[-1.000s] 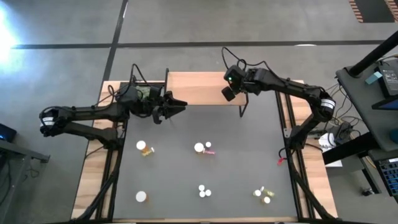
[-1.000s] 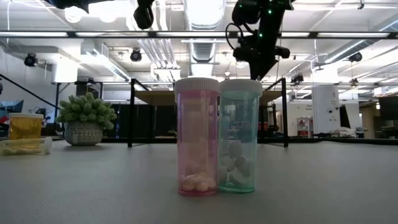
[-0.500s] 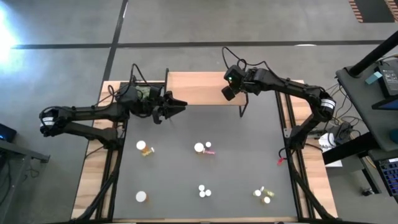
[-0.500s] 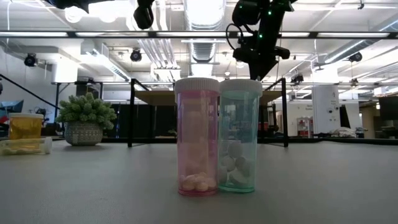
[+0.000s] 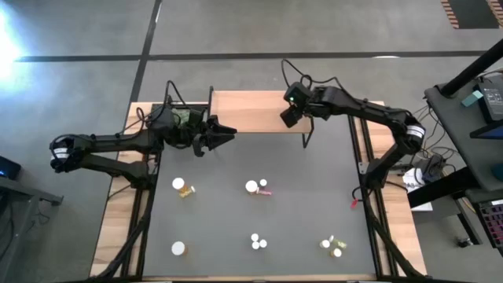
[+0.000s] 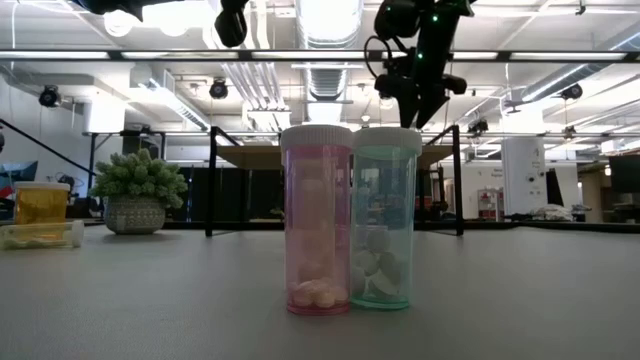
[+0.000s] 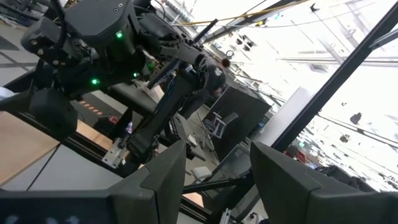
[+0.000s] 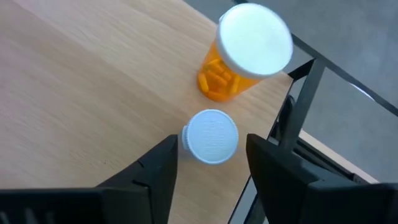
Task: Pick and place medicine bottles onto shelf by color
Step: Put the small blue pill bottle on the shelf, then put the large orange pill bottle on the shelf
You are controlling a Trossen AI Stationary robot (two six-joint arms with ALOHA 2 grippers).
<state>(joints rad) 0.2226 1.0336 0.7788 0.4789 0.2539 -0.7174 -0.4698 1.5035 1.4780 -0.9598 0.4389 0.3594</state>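
Standing on shelf: two bottles.

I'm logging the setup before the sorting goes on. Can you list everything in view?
Mat: one, dark grey, covering the table.
Shelf: one, light wood, at the mat's far edge.
Orange bottle: one, white cap, standing on the shelf near its corner.
Small bottle: one, white cap, body hidden, beside the orange bottle.
Loose bottles: roughly a dozen, white caps, orange, pink, green and yellowish, in small groups on the mat.
Plant: one, green, potted, beneath the left arm.
Left claw: open, empty, by the shelf's left end.
Right claw: open, above the small bottle.
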